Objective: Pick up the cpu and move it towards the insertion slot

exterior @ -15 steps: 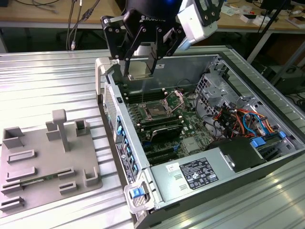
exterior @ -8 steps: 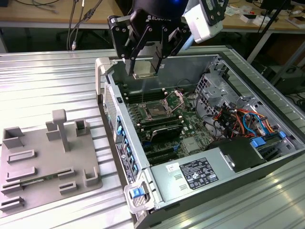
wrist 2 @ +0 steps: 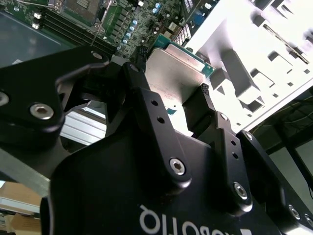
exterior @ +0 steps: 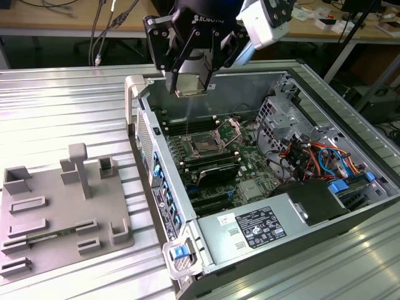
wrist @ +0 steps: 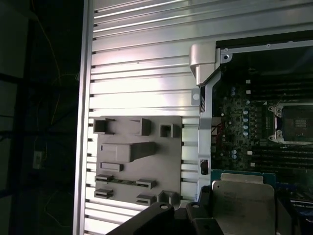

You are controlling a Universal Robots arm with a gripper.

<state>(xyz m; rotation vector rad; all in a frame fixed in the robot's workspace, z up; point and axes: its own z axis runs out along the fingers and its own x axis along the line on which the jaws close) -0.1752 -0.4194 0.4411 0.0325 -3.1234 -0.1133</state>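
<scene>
Gripper point(exterior: 189, 78) w/ fingers clamped on the cpu point(exterior: 189, 80), hanging above the open PC case point(exterior: 294, 206) near its back edge. The insertion slot point(exterior: 205, 145) lies open on the motherboard point(exterior: 250, 169) below, apart from the chip. Cpu's lower edge is cut off in first wrist view; grey tray point(exterior: 56, 212) sits beside the case.

Matt silvery metal cpu point(wrist 2: 173, 73)
</scene>
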